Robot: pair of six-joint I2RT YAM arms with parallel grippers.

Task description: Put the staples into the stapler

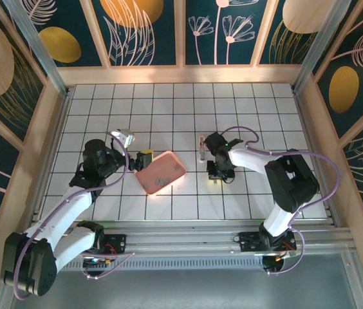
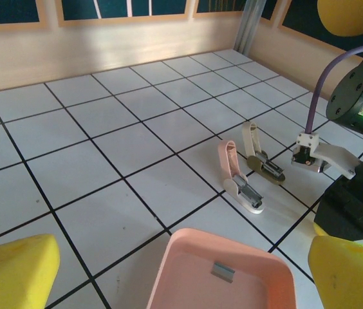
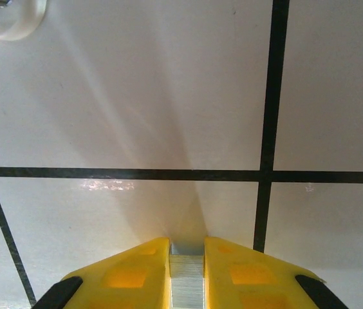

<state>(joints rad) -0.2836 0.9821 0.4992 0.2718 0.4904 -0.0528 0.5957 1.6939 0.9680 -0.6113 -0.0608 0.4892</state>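
Note:
A grey strip of staples (image 3: 186, 278) sits pinched between the yellow fingers of my right gripper (image 3: 186, 248), which is shut on it just above the white tiles. From above, that gripper (image 1: 214, 175) points down a little right of the stapler (image 1: 202, 149). The pale pink stapler (image 2: 239, 179) lies hinged open, its metal channel showing. A beige one (image 2: 262, 159), also hinged open, lies beside it. My left gripper (image 2: 181, 277) hangs open over the left edge of the pink tray (image 2: 188, 243). Several more short grey strips of staples (image 2: 223, 271) lie in the tray.
The pink tray (image 1: 168, 156) lies at the middle of the tiled floor between the two arms. Wooden walls (image 1: 181, 75) close in the back and sides. A pale rounded edge (image 3: 8, 19) shows at the top left of the right wrist view.

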